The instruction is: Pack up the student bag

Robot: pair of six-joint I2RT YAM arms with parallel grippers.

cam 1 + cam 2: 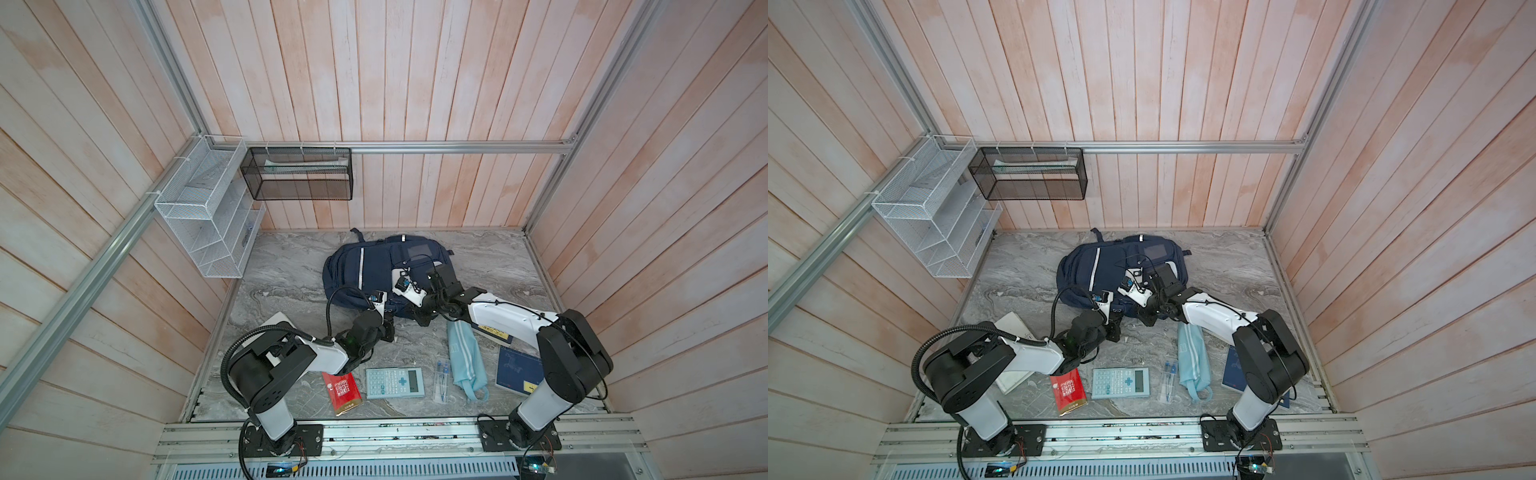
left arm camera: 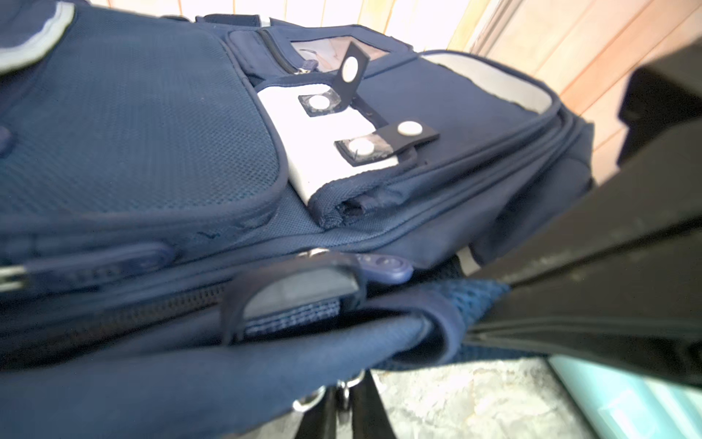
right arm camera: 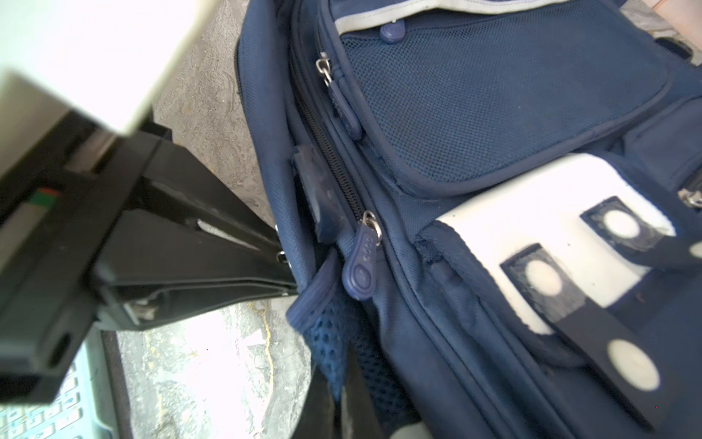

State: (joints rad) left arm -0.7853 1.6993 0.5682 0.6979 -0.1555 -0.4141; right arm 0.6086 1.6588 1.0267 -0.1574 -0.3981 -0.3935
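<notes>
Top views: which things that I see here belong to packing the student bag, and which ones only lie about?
Probably for the job:
student bag, calculator, red packet, pack of pens, light-blue pouch, blue notebook, white book.

Probably just there:
white wire rack and black mesh basket, both hung on the walls.

I recorded white link shells and black joint housings (image 1: 573, 353) on the left arm (image 1: 328, 359) and right arm (image 1: 507, 318). Corrugated black conduit (image 1: 239, 341) served the left; a thin black cable ran along the right. The left gripper (image 3: 288, 266) had tapered black fingers (image 3: 212, 207).
</notes>
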